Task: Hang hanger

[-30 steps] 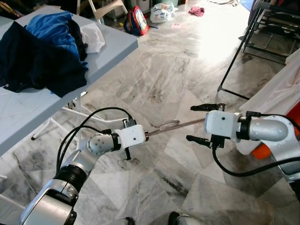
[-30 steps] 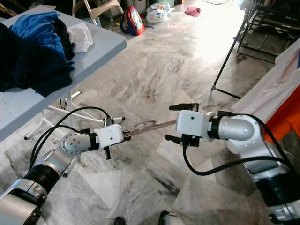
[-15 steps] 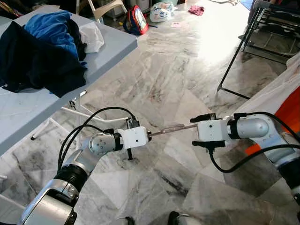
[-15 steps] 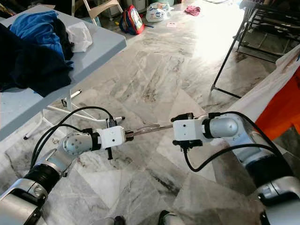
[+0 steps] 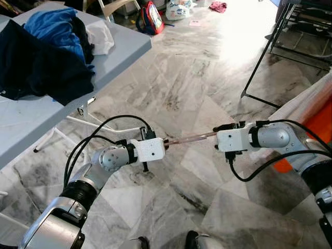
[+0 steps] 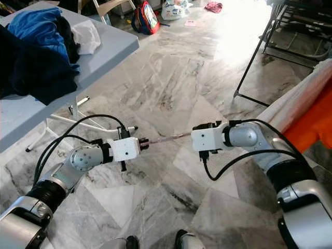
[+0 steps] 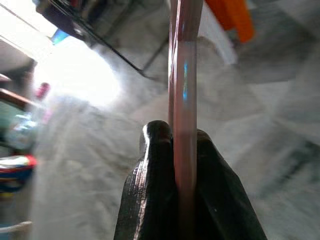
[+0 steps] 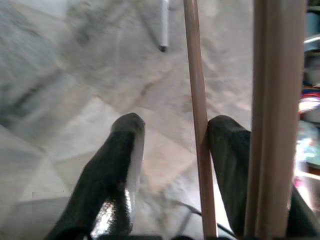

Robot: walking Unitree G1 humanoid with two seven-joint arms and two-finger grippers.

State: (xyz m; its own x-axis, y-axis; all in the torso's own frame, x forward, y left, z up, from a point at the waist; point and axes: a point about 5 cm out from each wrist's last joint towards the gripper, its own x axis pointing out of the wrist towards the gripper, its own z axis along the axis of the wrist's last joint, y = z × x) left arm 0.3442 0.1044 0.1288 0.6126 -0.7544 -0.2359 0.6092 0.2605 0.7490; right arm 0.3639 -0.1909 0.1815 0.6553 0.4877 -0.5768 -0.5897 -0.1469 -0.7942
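A thin pinkish hanger [image 5: 189,139] is held level over the marble floor between my two arms. My left gripper [image 5: 166,142] is shut on one end of it; in the left wrist view the black fingers [image 7: 155,165] pinch the hanger rod [image 7: 184,100]. My right gripper [image 5: 218,139] is at the hanger's other end. In the right wrist view its two fingers [image 8: 125,145] stand apart, with a thin hanger rod [image 8: 197,100] between them, close against one finger. A thicker part of the hanger [image 8: 277,100] passes just outside that finger.
A grey folding table [image 5: 124,46] at the left carries a pile of dark and blue clothes [image 5: 46,57]. At the right stand a black rack frame [image 5: 259,67] and a white and orange garment [image 5: 311,109]. A backpack [image 5: 150,10] and bags lie far back.
My right gripper has moved in onto the hanger's end, and its fingers have narrowed from wide apart but still stand open around the rod. The left gripper keeps its hold.
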